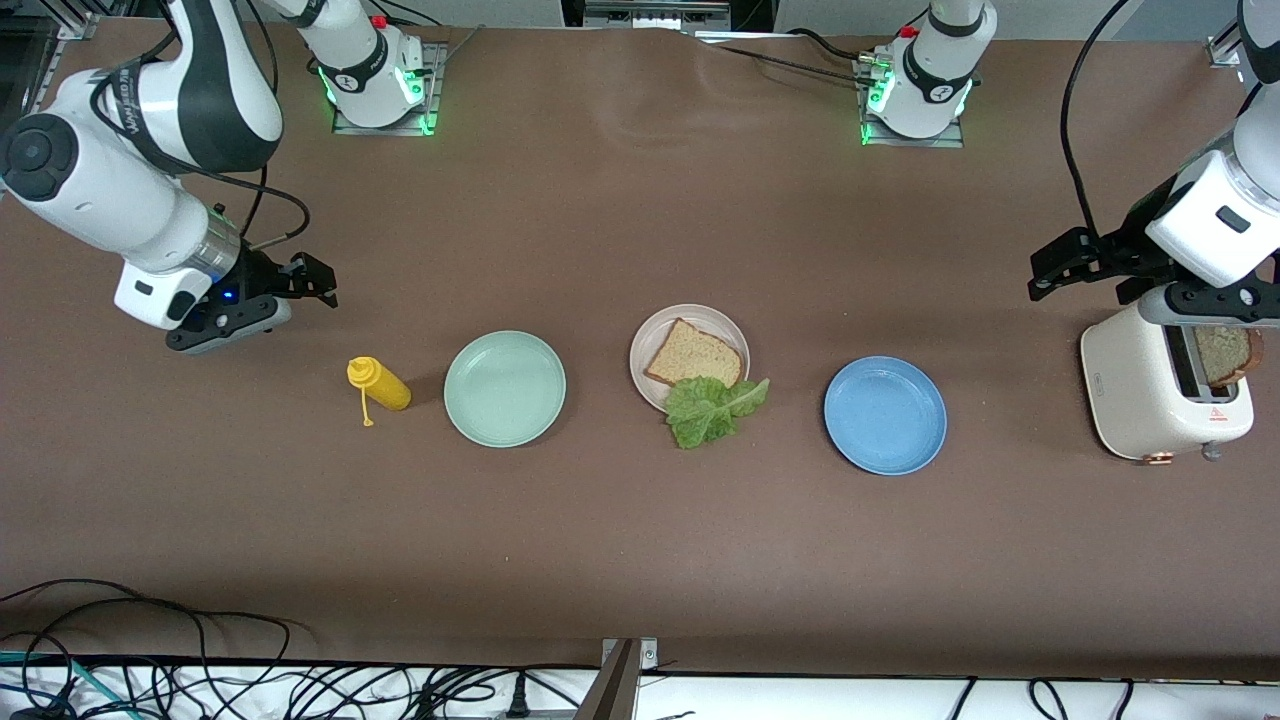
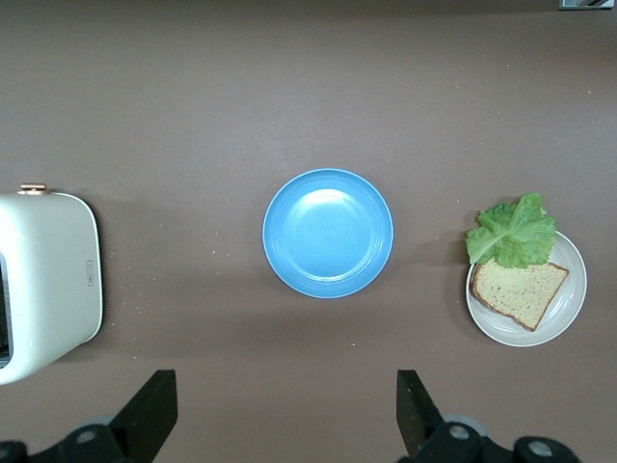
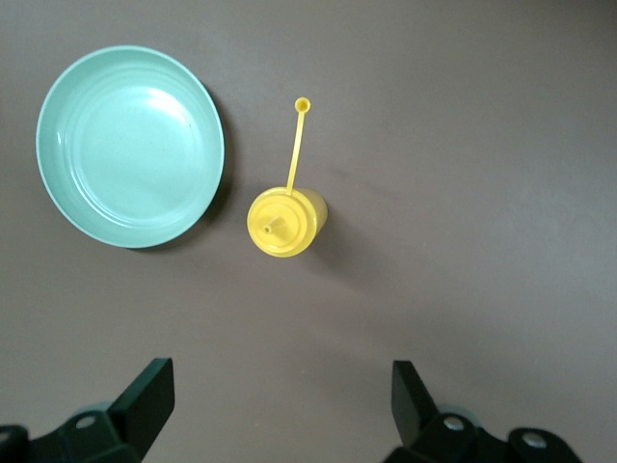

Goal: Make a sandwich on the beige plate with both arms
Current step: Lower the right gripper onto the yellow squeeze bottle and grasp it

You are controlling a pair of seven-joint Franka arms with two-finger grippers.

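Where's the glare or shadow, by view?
Front view: even light, soft shadows beside the toaster. Left wrist view: bright glare patch on the blue plate. Right wrist view: the yellow squeeze bottle and mint green plate cast dark shadows; all sharp.

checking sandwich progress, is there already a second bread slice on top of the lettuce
No, the lettuce leaf lies uncovered over the beige plate rim beside one bread slice.

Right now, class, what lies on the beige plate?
On the beige plate: one bread slice, with a lettuce leaf overlapping its edge and spilling over the rim. Anything beneath them is hidden.
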